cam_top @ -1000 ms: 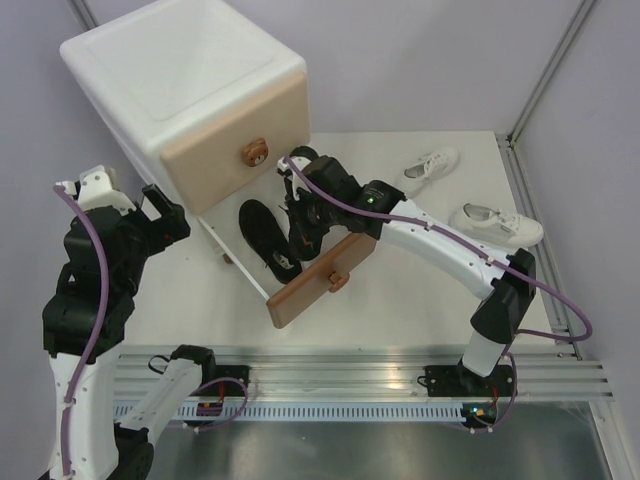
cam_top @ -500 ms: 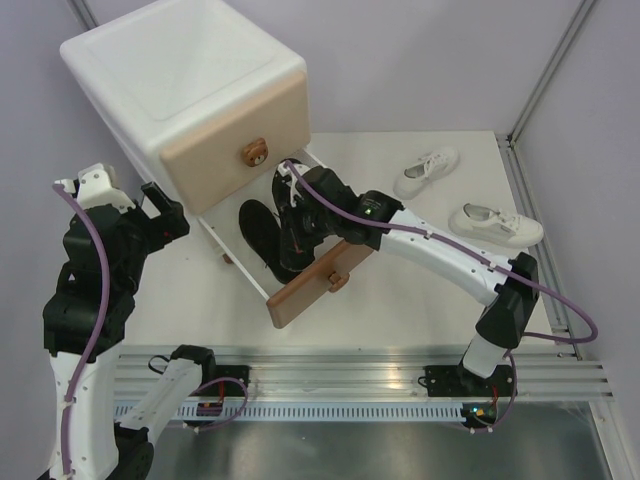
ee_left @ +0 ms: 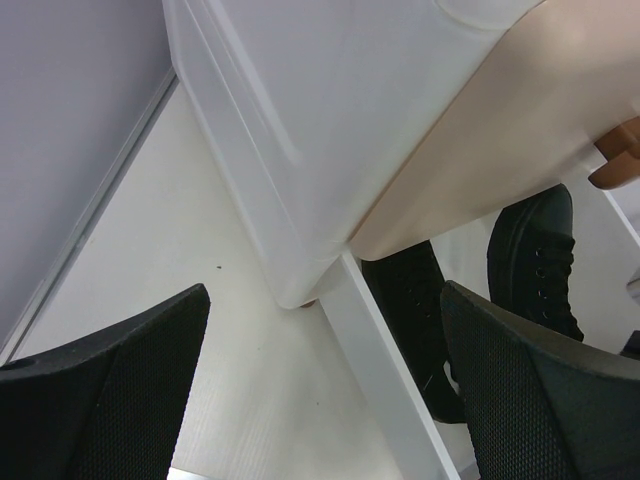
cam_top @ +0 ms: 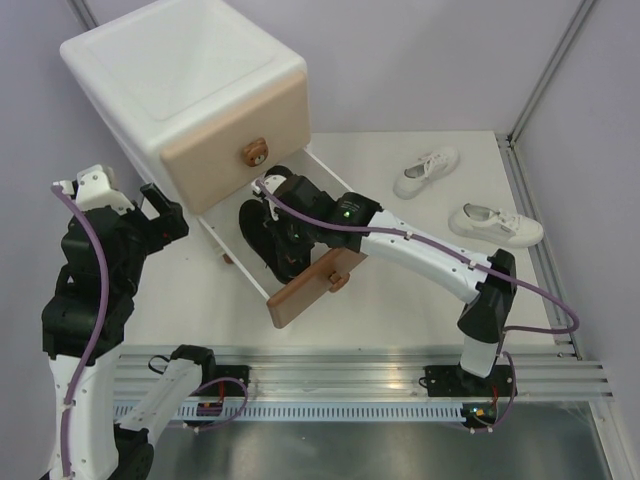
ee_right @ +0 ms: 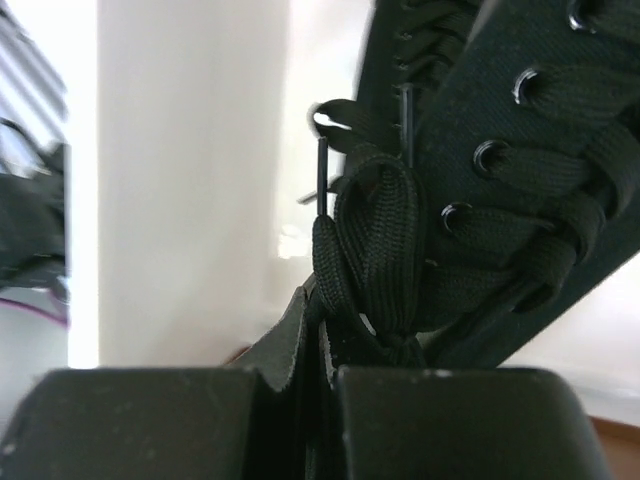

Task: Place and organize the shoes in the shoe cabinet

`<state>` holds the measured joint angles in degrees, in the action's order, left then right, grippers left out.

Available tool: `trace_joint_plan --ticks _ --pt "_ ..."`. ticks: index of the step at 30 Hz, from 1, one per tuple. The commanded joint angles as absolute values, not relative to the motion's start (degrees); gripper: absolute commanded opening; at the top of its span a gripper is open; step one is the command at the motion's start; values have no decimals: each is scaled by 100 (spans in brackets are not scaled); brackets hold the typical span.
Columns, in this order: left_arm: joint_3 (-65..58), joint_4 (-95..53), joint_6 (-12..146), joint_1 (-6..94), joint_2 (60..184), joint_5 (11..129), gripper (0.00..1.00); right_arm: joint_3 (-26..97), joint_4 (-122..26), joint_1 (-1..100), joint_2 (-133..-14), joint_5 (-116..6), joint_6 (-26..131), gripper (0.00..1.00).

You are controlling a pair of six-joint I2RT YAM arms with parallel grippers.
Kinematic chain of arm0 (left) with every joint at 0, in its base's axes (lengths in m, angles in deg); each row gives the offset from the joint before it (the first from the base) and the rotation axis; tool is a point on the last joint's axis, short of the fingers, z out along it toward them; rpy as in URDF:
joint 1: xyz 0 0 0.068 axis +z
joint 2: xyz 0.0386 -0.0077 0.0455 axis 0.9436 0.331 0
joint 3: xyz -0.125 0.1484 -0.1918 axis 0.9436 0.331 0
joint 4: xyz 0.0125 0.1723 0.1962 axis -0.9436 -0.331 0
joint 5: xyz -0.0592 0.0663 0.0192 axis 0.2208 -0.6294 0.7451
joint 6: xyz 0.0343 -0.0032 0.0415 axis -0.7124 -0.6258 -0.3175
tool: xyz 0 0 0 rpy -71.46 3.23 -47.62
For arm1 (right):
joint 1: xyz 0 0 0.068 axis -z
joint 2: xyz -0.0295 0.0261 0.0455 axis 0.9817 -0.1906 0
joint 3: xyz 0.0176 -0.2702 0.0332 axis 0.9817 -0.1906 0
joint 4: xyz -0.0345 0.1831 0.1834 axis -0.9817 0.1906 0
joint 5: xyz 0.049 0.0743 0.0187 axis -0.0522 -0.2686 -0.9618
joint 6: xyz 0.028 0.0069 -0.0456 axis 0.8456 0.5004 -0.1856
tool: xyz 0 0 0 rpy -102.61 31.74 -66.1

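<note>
Right gripper [ee_right: 320, 372] is pinched tight on the black canvas lace-up shoe [ee_right: 500, 150] over the open brown-fronted drawer [cam_top: 312, 284] of the big white rounded shoe cabinet [cam_top: 180, 90], so I'd lower it level beside its black mate [cam_top: 255, 232] before releasing, while the left gripper [ee_left: 320, 375] hangs agape.

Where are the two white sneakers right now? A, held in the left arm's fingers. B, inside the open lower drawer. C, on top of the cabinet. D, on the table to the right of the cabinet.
D: the far white sneaker and the near white sneaker both lie on the table right of the cabinet, while the open drawer shows only black shoes.
</note>
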<state>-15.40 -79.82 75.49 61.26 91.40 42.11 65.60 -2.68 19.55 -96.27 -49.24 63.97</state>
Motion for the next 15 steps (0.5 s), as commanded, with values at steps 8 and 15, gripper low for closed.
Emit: trace_joint_plan --ticks 8,15 --pt "-1449 -7767 7365 6109 9055 4074 100 6862 -217 2013 -9772 -5168 5768 0" --pt "-1423 -7758 7356 6109 9064 4039 100 6624 -517 2012 -9587 -4345 5629 0"
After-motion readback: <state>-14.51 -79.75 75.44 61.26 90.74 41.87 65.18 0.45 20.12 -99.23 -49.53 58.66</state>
